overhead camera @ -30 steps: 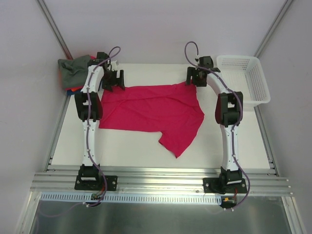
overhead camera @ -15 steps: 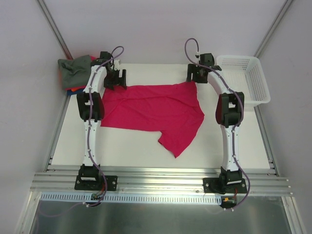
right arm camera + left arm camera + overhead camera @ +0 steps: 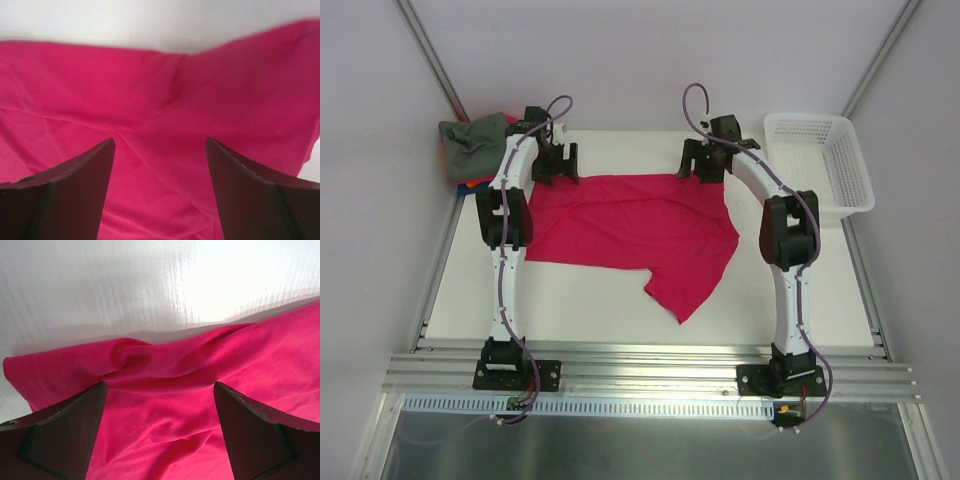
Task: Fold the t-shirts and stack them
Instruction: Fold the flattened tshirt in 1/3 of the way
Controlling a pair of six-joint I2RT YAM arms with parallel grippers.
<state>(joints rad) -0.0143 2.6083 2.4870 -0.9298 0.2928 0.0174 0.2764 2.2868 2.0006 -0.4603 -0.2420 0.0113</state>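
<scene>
The left end effector (image 3: 160, 390) and right end effector (image 3: 160, 145) hang released, grasping nothing. The red shirt (image 3: 630, 225) lies folded in half on the bench (image 3: 580, 300), directly beneath them. A grey-green shirt (image 3: 470, 145) lies folded on a stack beyond the left one, so folding and stacking look well along.

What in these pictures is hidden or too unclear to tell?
- Top view: what lies under the grey-green shirt, which covers it.
- Top view: whether the left gripper or right gripper touches the red t-shirt; their own bodies hide the contact.
- Right wrist view: the red cloth is blurred and cut off at the sides.
</scene>
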